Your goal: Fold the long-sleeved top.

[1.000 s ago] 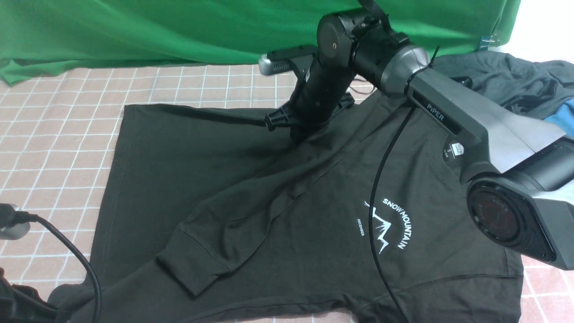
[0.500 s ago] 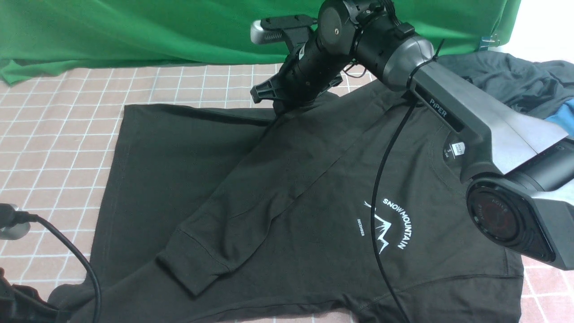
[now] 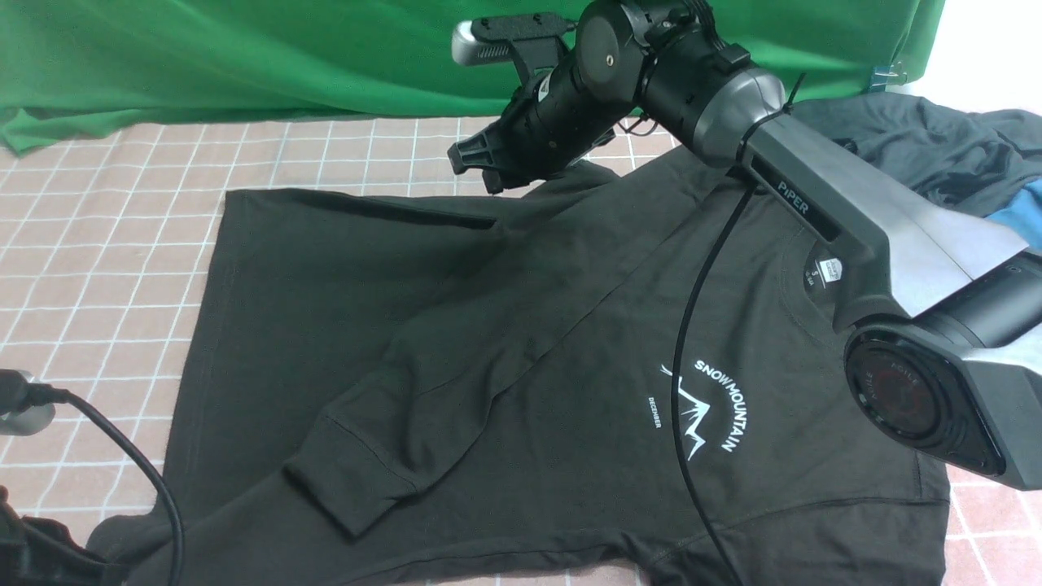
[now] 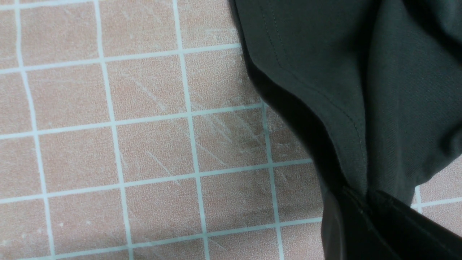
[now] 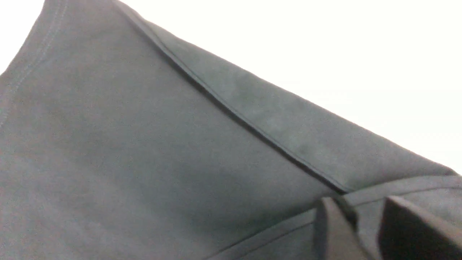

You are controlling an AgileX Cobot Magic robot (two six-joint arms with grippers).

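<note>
Right gripper (image 5: pixel 359 209): jaws parted, holding nothing. It hangs just above the far shoulder fold of the long-sleeved top (image 3: pixel 521 325), and the cloth lies close under its fingertips. Whether they brush the cloth cannot be told.

Left gripper (image 4: pixel 364 206): jaws clamped on a stitched edge of the top at the near left corner. The fabric rises to a pinch between the two fingers. Whether this edge belongs to the hem or to the second sleeve cannot be told.

Position of the top: it lies front side up on the checked table cover (image 3: pixel 106 244). The neck label (image 3: pixel 828 270) points toward the robot's right and the hem toward its left. The chest print (image 3: pixel 704 407) is exposed.

Sleeve (image 3: pixel 423 391): it runs diagonally across the body from the far shoulder, and its cuff (image 3: pixel 350 488) ends near the lower left. This placement appears intended to bring the sleeve inside the outline of the body, so that later folds give a straight-sided packet.

Purpose of the left grip, as judged: it anchors the near corner so the body does not slide while the far side is handled, and it is ready to lift that edge.

Progress, as judged: early. One sleeve is folded in; the body is not yet folded.

Caution: the right arm's cable (image 3: pixel 692 325) hangs across the print and could drag the cloth.
</note>
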